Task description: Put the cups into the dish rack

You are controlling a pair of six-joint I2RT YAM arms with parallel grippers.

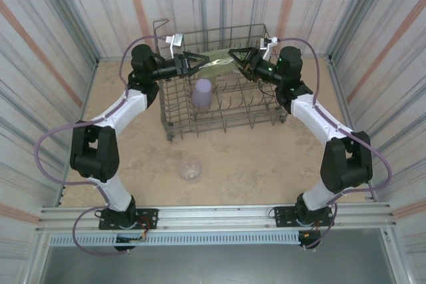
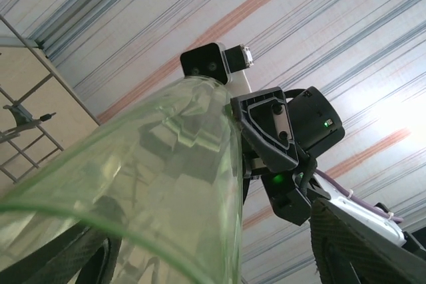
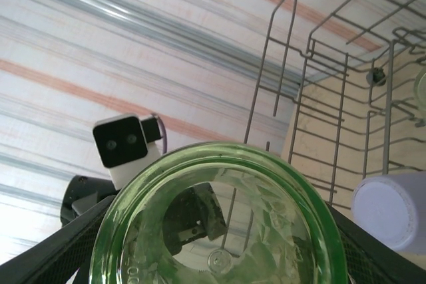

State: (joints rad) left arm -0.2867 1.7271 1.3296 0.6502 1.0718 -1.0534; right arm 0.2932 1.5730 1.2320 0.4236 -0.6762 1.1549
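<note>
- Grey wire dish rack [image 1: 267,115] stands at the far middle of the table [image 1: 279,161], its tall grid sides and rows of tines open to the top so that cups can be lowered in from above.
- Black, the left gripper [image 1: 200,64] reaches in from the left above the rack's far half. Its jaws stand spread. From its own wrist camera the right-hand finger [image 2: 359,244] sits apart from the cup wall, so I judge it is not holding the cup.
- Opposite it, the right gripper [image 1: 234,60] comes in from the right at the same height. Its fingers [image 3: 53,251] press against both sides of the cup's base end, so I read this claw as clamped on the cup and carrying its weight. The two claws facing each other look like a hand-over, probably to get a grip that suits tipping the cup onto the tines.
- Pale yellow-green cup [image 1: 217,63] lies on its side in the air between the two claws, above the rack and not yet in it. Its base faces the right wrist and its rim faces the left.
- Lavender cup [image 1: 202,92] already sits mouth-down in the rack's near left part.
- Clear cup [image 1: 190,169] waits on the table, near of the rack and well apart from both claws.
</note>
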